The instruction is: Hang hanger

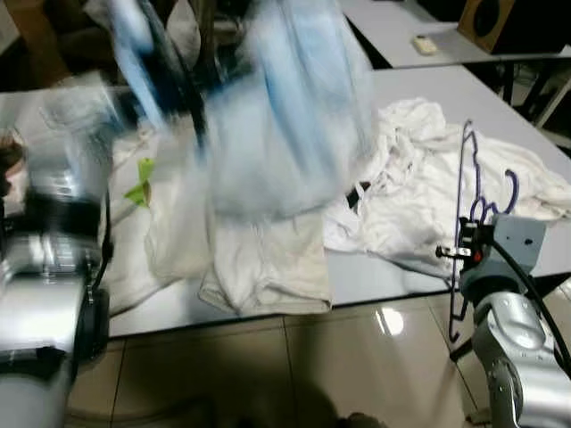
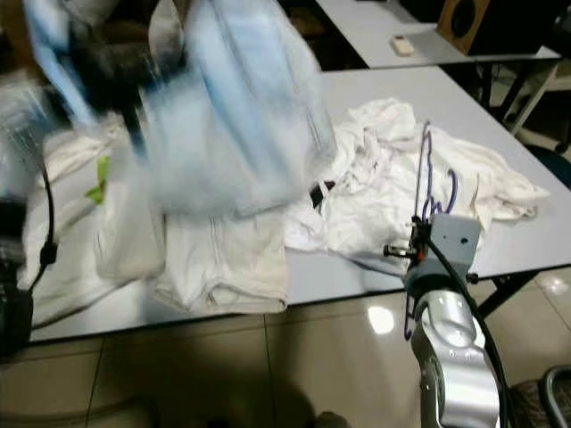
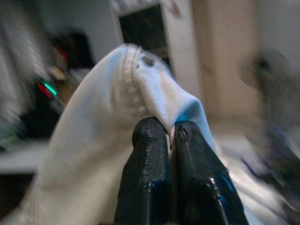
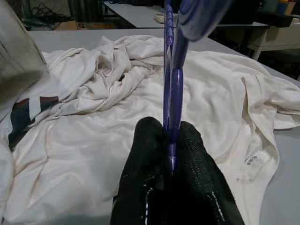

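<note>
A purple hanger (image 1: 466, 192) stands upright at the table's right front edge, pinched between the fingers of my right gripper (image 4: 171, 140), which is shut on it. My left gripper (image 3: 169, 133) is shut on the collar of a pale blue garment (image 3: 117, 122). That garment (image 1: 285, 116) hangs blurred above the middle of the table, lifted off the pile. The left arm (image 1: 53, 259) rises at the left edge.
White clothes (image 1: 259, 259) lie spread on the grey table (image 1: 500, 107), with a crumpled white shirt (image 1: 410, 178) beside the hanger. A green tag (image 1: 141, 183) shows at the left. Another table (image 1: 401, 27) with a small object stands behind. Tiled floor (image 1: 268, 366) lies in front.
</note>
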Robot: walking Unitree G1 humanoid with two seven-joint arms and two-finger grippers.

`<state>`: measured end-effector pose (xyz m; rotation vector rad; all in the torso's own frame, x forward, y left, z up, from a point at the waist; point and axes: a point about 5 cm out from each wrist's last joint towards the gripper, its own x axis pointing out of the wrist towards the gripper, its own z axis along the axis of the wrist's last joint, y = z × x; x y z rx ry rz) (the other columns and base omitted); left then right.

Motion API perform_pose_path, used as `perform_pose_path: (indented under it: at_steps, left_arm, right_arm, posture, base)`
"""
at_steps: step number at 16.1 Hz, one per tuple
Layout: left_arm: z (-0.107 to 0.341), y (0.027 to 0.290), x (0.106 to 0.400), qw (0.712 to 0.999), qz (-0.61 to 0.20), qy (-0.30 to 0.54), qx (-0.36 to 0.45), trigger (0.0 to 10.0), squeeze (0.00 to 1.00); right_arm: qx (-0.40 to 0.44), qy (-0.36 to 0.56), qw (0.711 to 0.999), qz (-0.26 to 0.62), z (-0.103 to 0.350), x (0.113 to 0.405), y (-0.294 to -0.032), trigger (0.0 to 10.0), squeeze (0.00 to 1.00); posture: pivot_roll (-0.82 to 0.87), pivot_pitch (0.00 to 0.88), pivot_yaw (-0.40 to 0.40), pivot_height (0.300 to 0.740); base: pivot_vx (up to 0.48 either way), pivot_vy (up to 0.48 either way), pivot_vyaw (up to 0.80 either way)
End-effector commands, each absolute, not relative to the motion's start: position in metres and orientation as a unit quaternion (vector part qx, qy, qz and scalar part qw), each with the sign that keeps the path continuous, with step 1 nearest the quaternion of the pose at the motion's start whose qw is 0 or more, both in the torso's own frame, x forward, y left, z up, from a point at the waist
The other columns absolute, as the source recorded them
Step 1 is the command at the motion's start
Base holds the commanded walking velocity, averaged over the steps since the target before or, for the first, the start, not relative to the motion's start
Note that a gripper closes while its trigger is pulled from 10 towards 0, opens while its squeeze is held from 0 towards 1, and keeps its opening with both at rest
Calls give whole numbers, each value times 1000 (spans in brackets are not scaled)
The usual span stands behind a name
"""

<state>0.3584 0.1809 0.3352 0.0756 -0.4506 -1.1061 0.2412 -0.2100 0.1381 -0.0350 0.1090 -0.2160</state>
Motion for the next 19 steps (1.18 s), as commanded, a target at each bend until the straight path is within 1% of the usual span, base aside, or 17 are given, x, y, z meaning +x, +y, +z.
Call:
perform_pose_path:
  at_steps: [1,3,4,5,6,7,8,9,10,11,12,13,14,16,17,18,19]
  left_arm:
    - [340,185,362,838,-493,-233,18,0,0]
    - [315,192,382,902,-384,-170,104,0,0]
    - [285,197,391,926,-337,-99,136,0,0]
    - [273,198,392,930,-324,-71,161,0,0]
    - [255,199,392,920,-323,-34,220,0,0]
    - [250,198,391,917,-328,-28,226,0,0]
    - [253,189,389,910,-369,-57,181,0,0]
    - [256,185,388,904,-387,-71,166,0,0]
    - [276,172,374,850,-503,-116,101,0,0]
    - [292,172,365,817,-560,-127,61,0,0]
    - [302,173,359,797,-588,-131,47,0,0]
    - [323,178,350,766,-625,-149,13,0,0]
    - [370,193,348,753,-612,-229,-74,0,0]
    - [392,213,376,851,-437,-253,-145,0,0]
    - [385,220,385,896,-363,-228,-115,0,0]
    - [377,223,389,917,-330,-208,-85,0,0]
    - [348,230,400,962,-236,-134,-25,0,0]
  right_arm:
    - [-10,53,993,-106,139,243,-209,10000,0]
    - [-7,52,992,-112,139,243,-210,10000,0]
    - [-6,53,992,-111,138,242,-208,10000,0]
    - [-5,53,992,-112,137,242,-208,10000,0]
    - [-4,53,992,-112,137,241,-207,10000,0]
    - [-3,53,992,-113,137,241,-207,10000,0]
    - [-3,53,992,-113,137,241,-207,10000,0]
    - [-3,53,992,-114,137,241,-207,10000,0]
    - [-3,51,992,-112,138,244,-207,10000,0]
    - [-3,49,993,-111,139,245,-207,10000,0]
    - [-3,49,993,-109,139,246,-207,10000,0]
    - [-2,48,993,-108,139,248,-206,10000,0]
    - [0,47,993,-105,139,251,-204,10000,0]
    - [3,47,994,-100,138,253,-201,10000,0]
    - [4,47,994,-99,138,254,-200,10000,0]
    - [4,47,994,-98,138,254,-200,10000,0]
    - [5,47,994,-98,138,254,-200,10000,0]
  posture:
    - [-203,4,28,740]
    - [-203,4,34,740]
    - [-204,5,37,740]
    - [-204,5,38,740]
    - [-204,5,38,740]
    - [-209,7,40,740]
    - [-207,6,39,740]
    - [-207,6,39,740]
    - [-200,0,33,740]
    - [-198,0,32,740]
    - [-193,0,30,740]
    - [-186,0,27,740]
    - [-177,0,23,740]
    - [-171,0,20,740]
    - [-169,0,19,740]
    - [-169,0,20,740]
    - [-169,0,20,740]
  base:
    - [0,0,0]
    - [0,0,0]
    - [0,0,0]
    - [0,0,0]
    - [0,0,0]
    - [0,0,0]
    - [0,0,0]
    - [0,0,0]
    - [0,0,0]
    - [0,0,0]
    - [0,0,0]
    - [0,0,0]
    - [0,0,0]
    - [0,0,0]
    - [0,0,0]
    - [0,0,0]
    - [0,0,0]
